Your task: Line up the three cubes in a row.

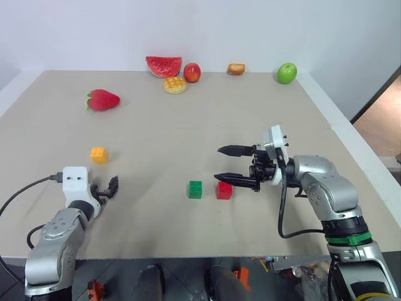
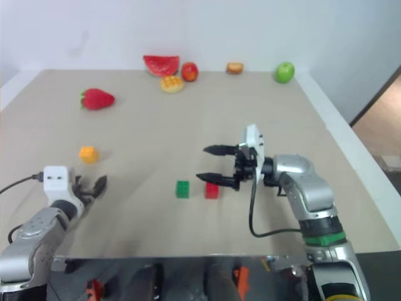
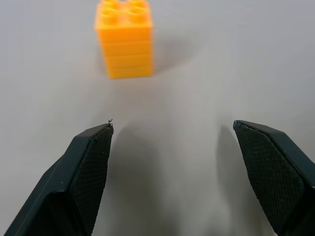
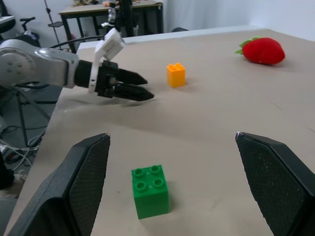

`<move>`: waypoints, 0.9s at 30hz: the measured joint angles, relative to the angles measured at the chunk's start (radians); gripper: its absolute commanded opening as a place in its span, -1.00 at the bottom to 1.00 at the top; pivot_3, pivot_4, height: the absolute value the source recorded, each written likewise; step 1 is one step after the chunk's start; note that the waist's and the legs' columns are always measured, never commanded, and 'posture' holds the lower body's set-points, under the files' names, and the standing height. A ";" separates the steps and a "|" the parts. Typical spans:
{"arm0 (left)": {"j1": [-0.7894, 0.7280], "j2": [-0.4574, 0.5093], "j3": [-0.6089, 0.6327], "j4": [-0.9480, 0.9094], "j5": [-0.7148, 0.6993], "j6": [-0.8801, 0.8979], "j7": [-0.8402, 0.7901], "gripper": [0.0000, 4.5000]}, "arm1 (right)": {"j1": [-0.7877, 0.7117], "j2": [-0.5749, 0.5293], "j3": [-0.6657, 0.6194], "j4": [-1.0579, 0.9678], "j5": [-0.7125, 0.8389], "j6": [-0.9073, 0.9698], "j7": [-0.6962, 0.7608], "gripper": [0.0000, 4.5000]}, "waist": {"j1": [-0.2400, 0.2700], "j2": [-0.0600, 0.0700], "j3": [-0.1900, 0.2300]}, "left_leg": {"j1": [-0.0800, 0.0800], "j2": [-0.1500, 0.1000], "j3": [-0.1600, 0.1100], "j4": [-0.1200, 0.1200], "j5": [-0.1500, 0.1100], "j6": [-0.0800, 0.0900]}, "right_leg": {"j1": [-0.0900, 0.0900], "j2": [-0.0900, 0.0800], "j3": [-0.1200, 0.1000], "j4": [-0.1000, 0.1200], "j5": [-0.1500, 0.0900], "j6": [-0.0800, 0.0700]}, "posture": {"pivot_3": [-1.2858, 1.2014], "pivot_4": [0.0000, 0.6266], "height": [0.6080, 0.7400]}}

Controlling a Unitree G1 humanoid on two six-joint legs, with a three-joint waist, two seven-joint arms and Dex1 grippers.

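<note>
At lower centre of the counter [image 1: 188, 125] the green cube [image 1: 195, 189] and red cube [image 1: 224, 190] sit side by side, the wide-open right gripper [image 1: 227, 164] just right of them, while the partly open left gripper [image 1: 106, 188] rests at lower left below the orange cube [image 1: 98, 155].

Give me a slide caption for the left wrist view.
Left gripper, jaws open, faces the orange-yellow cube standing ahead on the table.

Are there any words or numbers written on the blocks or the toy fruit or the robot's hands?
None: no words, numbers or signs can be read on the orange-yellow cube, green cube, red cube, strawberry or either gripper.
</note>
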 measured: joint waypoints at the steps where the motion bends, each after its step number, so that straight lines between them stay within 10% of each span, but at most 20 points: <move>1: -0.018 0.004 -0.001 0.017 0.007 -0.005 0.004 0.80 | -0.001 0.007 0.005 0.000 0.000 0.000 0.000 0.88 | 0.000 0.000 0.000 | 0.000 0.000 0.000 0.000 0.000 0.000 | 0.000 0.000 0.000 0.000 0.000 0.000 | 0.03 -0.52 1.00; 19: -0.260 0.060 -0.041 0.368 0.073 -0.120 -0.052 0.80 | 0.052 -0.005 -0.018 -0.048 0.000 0.001 -0.044 0.88 | 0.008 0.000 0.000 | -0.001 0.000 0.000 -0.001 0.000 0.000 | -0.001 0.001 0.000 0.000 0.002 0.005 | 0.03 -0.52 1.00; 27: -0.267 0.059 -0.053 0.407 0.084 -0.160 -0.069 -0.32 | 0.068 -0.012 -0.021 -0.061 0.001 0.001 -0.063 0.88 | 0.008 0.000 0.000 | -0.001 0.000 0.000 -0.001 0.000 0.000 | -0.001 0.001 0.000 0.000 0.002 0.005 | 0.03 -0.52 1.00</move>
